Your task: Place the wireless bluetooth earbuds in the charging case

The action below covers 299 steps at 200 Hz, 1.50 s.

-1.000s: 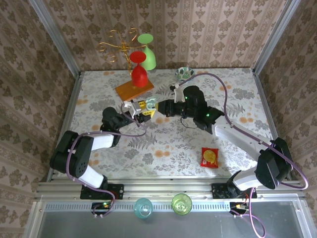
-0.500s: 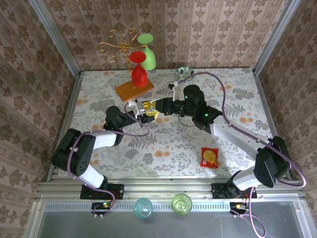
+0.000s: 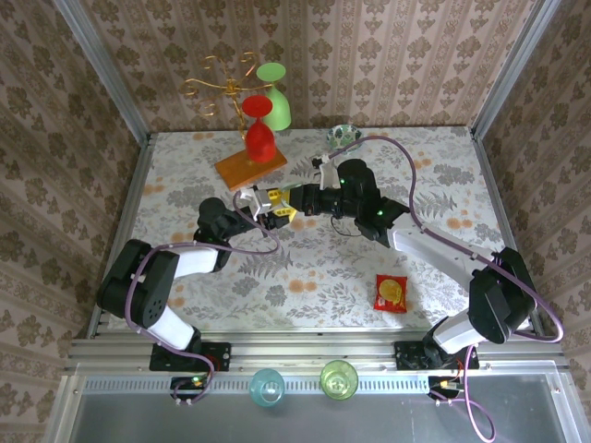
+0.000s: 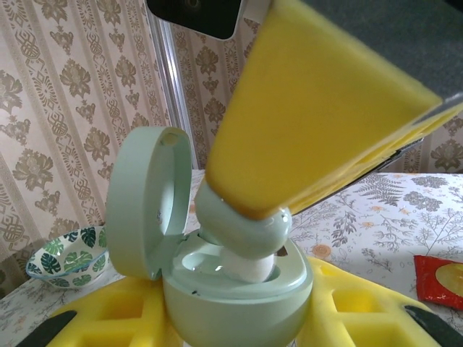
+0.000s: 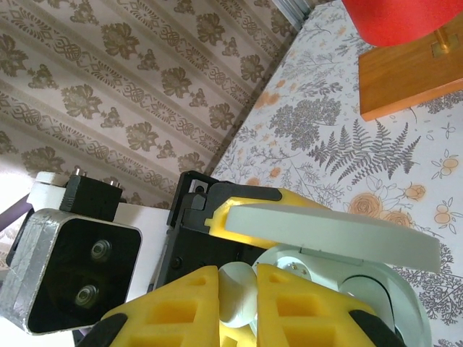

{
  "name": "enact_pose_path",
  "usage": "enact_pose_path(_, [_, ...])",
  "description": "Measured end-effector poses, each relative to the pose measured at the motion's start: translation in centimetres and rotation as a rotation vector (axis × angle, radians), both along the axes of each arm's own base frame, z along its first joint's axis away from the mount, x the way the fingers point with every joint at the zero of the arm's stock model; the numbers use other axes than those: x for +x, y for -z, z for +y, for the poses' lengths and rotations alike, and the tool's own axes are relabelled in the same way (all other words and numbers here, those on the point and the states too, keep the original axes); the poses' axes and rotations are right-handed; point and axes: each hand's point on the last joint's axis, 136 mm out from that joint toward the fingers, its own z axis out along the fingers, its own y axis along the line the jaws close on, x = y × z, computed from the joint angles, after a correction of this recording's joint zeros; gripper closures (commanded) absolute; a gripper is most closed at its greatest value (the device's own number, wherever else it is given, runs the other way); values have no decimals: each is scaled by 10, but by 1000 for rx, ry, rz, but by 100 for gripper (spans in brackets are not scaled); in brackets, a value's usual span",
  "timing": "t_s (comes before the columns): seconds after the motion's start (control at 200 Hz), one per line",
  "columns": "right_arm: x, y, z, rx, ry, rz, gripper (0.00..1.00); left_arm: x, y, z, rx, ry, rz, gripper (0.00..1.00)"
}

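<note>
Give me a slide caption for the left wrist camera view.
Right hand sets a mint earbud into the open charging case held by the left hand.

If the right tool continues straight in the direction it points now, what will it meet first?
Most likely the open mint charging case held in the left tool; the earbud that the right tool grips is at its well.
</note>
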Motion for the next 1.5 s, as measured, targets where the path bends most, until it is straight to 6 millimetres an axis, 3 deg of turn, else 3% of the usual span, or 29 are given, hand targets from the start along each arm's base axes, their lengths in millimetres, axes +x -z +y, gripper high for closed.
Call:
enact_pose_path(0.235, [2, 8, 0, -15, 9, 14, 84, 2, 0, 1, -1, -11, 2, 81])
enact_pose_path(0.4, [3, 8, 0, -16, 13, 14, 80, 2, 1, 1, 0, -12, 5, 81])
enact_pose_path(0.53, [5, 9, -2, -24, 26, 12, 69, 3, 2, 1, 5, -15, 15, 81])
enact_pose_path(0.845, [8, 14, -7, -59, 62, 27, 68, 4, 6, 0, 13, -17, 32, 81])
enact_pose_path(0.945, [8, 14, -8, -73, 62, 25, 63, 4, 6, 1, 12, -19, 32, 81])
enact_pose_path(1.13, [7, 9, -9, -93, 58, 4, 50, 5, 5, 1, 9, -25, 27, 81])
enact_pose_path(1.27, [5, 1, -15, -105, 69, -24, 45, 5, 2, 1, 3, -25, 16, 81])
enact_pose_path(1.495, [-1, -33, -35, -77, 108, -121, 32, 5, 0, 2, 0, -29, -8, 81])
